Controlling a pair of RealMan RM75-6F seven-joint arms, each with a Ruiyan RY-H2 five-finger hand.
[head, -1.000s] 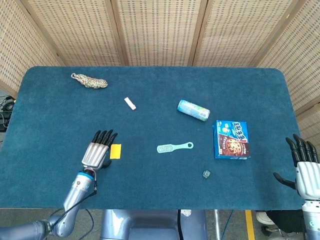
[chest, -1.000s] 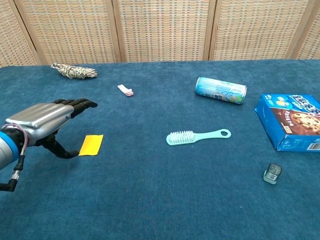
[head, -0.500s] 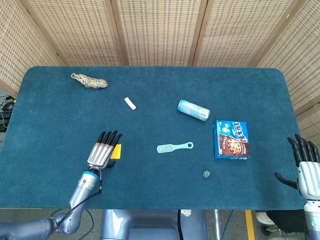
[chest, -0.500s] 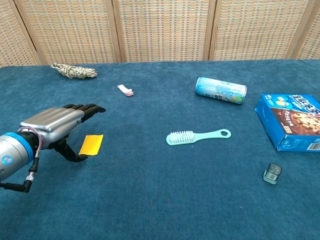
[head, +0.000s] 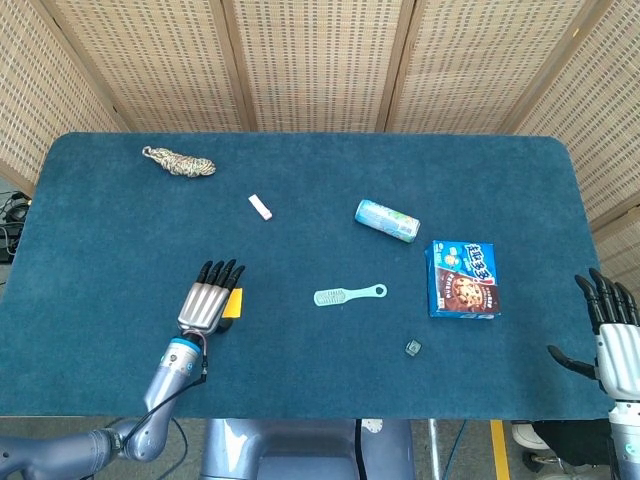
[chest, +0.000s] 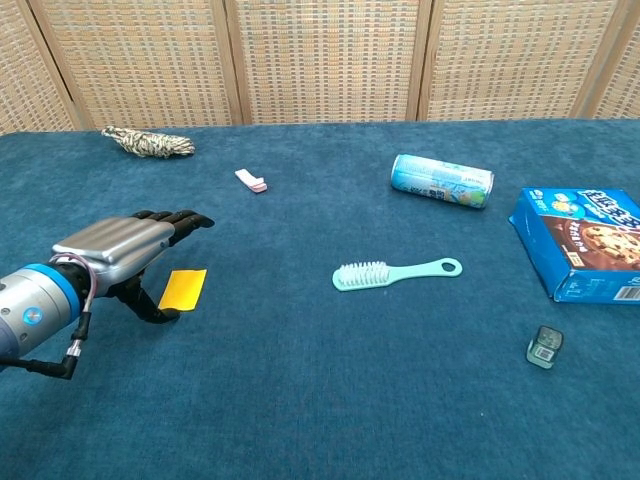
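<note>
My left hand (head: 209, 301) (chest: 125, 244) hovers palm down with its fingers stretched out, partly over a flat yellow card (head: 232, 303) (chest: 183, 288) lying on the blue table. Its thumb reaches down beside the card's near corner; I cannot tell whether it touches. My right hand (head: 612, 336) stands open at the table's right edge, fingers pointing forward, holding nothing. It shows only in the head view.
A mint brush (head: 348, 294) (chest: 395, 272) lies mid-table. A light blue can (head: 386, 220) (chest: 441, 180) lies on its side, with a blue cookie box (head: 463, 279) (chest: 583, 243) to its right. Also about: a small dark clip (head: 412, 348) (chest: 544, 346), a white-pink eraser (head: 260, 206) (chest: 251, 180), a rope bundle (head: 178, 161) (chest: 147, 142).
My left hand has slid right and forward, so it now covers part of the yellow card. My right hand has stayed at the table edge.
</note>
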